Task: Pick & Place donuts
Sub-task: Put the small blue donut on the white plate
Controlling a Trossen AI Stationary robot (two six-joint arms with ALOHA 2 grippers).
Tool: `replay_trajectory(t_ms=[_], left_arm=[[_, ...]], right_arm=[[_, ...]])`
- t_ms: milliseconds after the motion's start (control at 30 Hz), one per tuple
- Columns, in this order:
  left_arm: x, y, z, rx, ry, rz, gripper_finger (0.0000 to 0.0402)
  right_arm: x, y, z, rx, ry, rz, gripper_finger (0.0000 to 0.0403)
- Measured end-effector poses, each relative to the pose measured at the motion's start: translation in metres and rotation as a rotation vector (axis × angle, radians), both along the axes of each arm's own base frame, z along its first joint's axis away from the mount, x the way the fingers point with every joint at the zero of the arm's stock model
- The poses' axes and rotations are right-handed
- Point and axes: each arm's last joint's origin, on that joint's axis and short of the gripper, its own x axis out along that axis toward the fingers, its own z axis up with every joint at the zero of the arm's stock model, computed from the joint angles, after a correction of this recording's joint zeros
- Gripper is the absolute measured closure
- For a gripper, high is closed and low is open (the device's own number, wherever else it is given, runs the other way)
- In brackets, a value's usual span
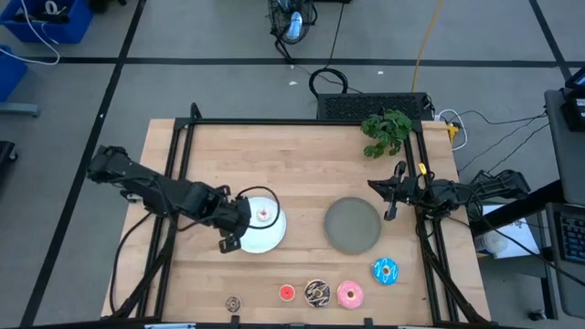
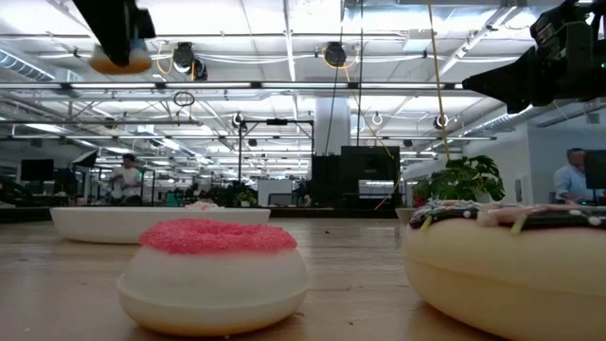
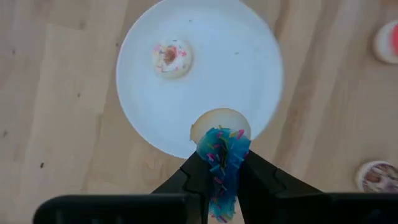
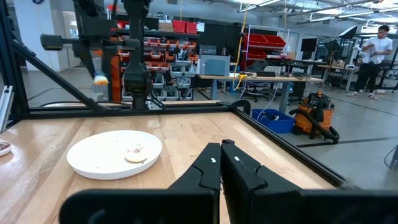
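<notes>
The left pincer [image 3: 222, 171] is closed on a tiny blue donut [image 3: 222, 163], held edge-on above the near rim of the white plate [image 1: 271, 239], left of centre in the overhead frame. Its fingers hide the donut's lower half, and from overhead the donut is hidden under the pincer. A tiny white-pink donut [image 1: 263, 216] lies on that plate. The right pincer [image 4: 221, 163] waits at the right edge of the surface [image 1: 302, 164], fingers pressed together and holding nothing. The grey plate [image 1: 353, 225] sits centre-right. Along the lower edge of the overhead frame lie a tiny brown donut [image 1: 233, 303], a tiny red donut [image 1: 287, 292], a chocolate donut [image 1: 317, 292], a pink donut [image 1: 350, 294] and a blue donut [image 1: 385, 270]. In the table-level frame the chocolate one is cut off at the right border
</notes>
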Motion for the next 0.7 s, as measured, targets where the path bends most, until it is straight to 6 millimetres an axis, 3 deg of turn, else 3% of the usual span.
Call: replay_trajectory(t_ms=[300,500,700], left_arm=[[0.019,0.016,-0.018,0.051,0.063,0.006,0.0339],[0.042,0.031,-0.052,0.162,0.183,-0.076,0.0339],[0.060,0.029,-0.092,0.166,0.278,-0.186,0.0339]], right_arm=[[0.000,0.000,0.000,0.000,-0.001,-0.001,0.0403],[0.000,0.000,0.000,0.000,0.000,-0.001,0.0403],[0.000,0.000,-0.001,-0.002,0.008,0.000,0.0403]])
